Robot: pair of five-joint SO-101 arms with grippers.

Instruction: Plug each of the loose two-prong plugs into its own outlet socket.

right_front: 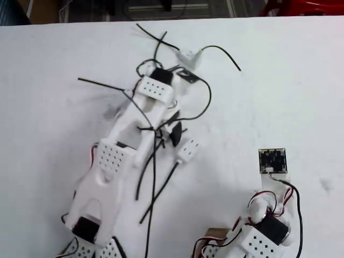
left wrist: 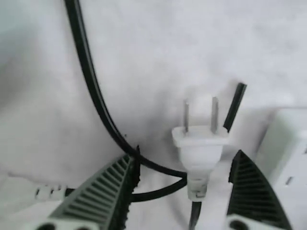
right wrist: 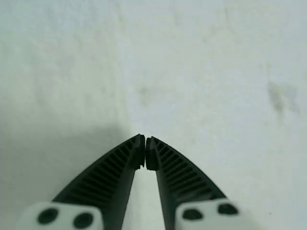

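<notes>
A white two-prong plug [left wrist: 199, 143] lies on the white table with its prongs pointing away from my left gripper [left wrist: 185, 160]. That gripper is open, one finger on each side of the plug body and neither touching it. A white outlet socket [left wrist: 288, 148] sits just beside the plug; from above, the outlet socket [right_front: 188, 150] lies right of the left gripper [right_front: 173, 131]. A second white plug piece [right_front: 188, 56] with a black cord rests farther back. My right gripper [right wrist: 145, 152] is shut over bare table, holding nothing.
Several black cords [right_front: 153, 177] cross the table's middle around the left arm [right_front: 115, 161]. One thick black cord [left wrist: 96, 96] runs past the left finger. The right arm [right_front: 263, 231] sits at the front right, with bare table [right_front: 290, 97] beyond it.
</notes>
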